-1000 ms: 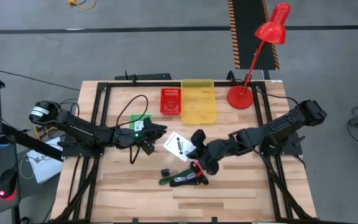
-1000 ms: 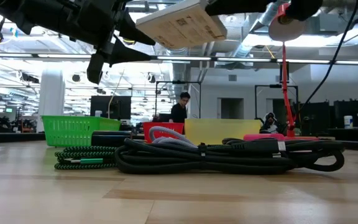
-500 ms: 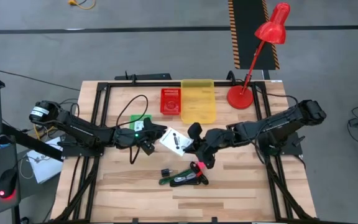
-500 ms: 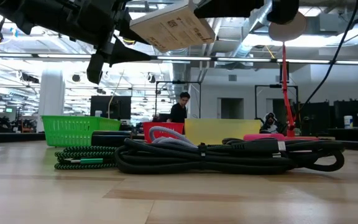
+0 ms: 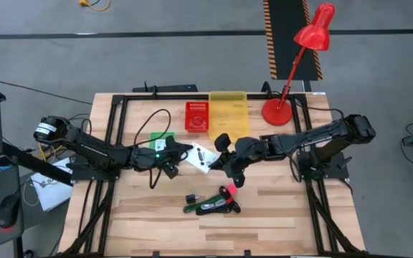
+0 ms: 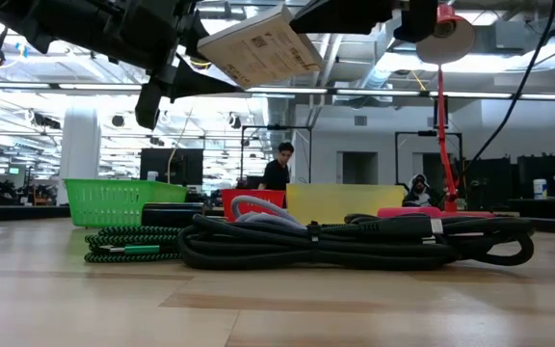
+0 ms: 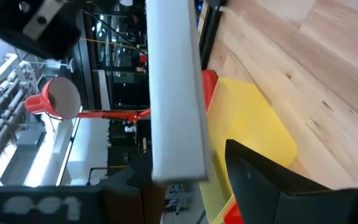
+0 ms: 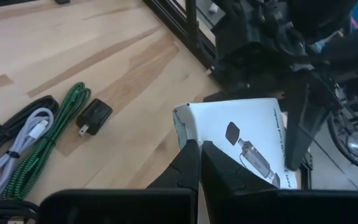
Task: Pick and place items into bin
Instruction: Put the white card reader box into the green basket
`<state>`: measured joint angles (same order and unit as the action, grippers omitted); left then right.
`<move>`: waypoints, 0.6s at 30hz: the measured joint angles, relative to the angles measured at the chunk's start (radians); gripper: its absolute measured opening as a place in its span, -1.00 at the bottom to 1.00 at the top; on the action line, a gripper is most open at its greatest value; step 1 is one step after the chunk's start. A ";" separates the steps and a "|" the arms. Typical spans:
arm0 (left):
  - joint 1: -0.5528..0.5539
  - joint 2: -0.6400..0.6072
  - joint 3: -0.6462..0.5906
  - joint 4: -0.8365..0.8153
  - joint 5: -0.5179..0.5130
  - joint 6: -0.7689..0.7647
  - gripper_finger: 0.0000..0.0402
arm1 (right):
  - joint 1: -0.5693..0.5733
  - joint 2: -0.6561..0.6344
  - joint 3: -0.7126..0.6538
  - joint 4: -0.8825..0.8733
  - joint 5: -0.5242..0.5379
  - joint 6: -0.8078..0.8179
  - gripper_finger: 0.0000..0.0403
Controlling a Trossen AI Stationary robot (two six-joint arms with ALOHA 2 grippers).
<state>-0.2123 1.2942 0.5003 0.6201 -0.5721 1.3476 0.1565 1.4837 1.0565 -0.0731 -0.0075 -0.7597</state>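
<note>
A flat white box with a black mark (image 5: 202, 158) hangs in the air over the table's middle, with my right gripper (image 5: 219, 160) shut on it. In the low view the box (image 6: 258, 43) tilts, high above the cables. My left gripper (image 5: 185, 153) stands open just left of the box; in its wrist view the box's narrow side (image 7: 174, 93) stands between its two fingers, and I cannot tell whether they touch it. On the table lie a bundle of black cable (image 6: 355, 241), a green cable (image 8: 42, 134), a small black block (image 5: 190, 198) and a pink-tipped piece (image 5: 228, 192). My right gripper pinches the white box between its two fingers at one end, near a corner (image 8: 184, 127). The fingers (image 8: 185, 168) come from the table's right, slanting down. The box is lifted clear of the table and tilted, its printed face up.
A yellow bin (image 5: 229, 116) and a red basket (image 5: 197, 116) stand at the far middle of the table, and a green basket (image 6: 114, 200) shows in the low view. A red lamp (image 5: 282, 109) stands far right. Black frame rails run along both sides.
My right gripper has carried the white box toward the table's far edge and a little left, up to my still left gripper. The box has stayed clear of the table and now tilts more steeply.
</note>
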 joint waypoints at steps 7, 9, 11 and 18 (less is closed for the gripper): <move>0.000 0.000 0.000 0.049 0.068 -0.014 -0.26 | -0.028 0.003 0.000 0.001 -0.021 0.000 -1.00; 0.000 0.000 0.000 0.076 0.081 -0.021 -0.26 | -0.031 0.003 0.000 0.002 -0.021 0.000 -1.00; 0.000 0.000 0.001 0.089 0.095 -0.022 -0.26 | -0.031 0.003 0.000 0.002 -0.021 0.000 -1.00; 0.000 0.000 0.001 0.073 0.106 -0.023 -0.29 | -0.030 0.003 0.000 0.003 -0.021 0.000 -1.00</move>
<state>-0.2123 1.2942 0.5011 0.6932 -0.4660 1.3251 0.1261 1.4868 1.0561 -0.0700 -0.0288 -0.7597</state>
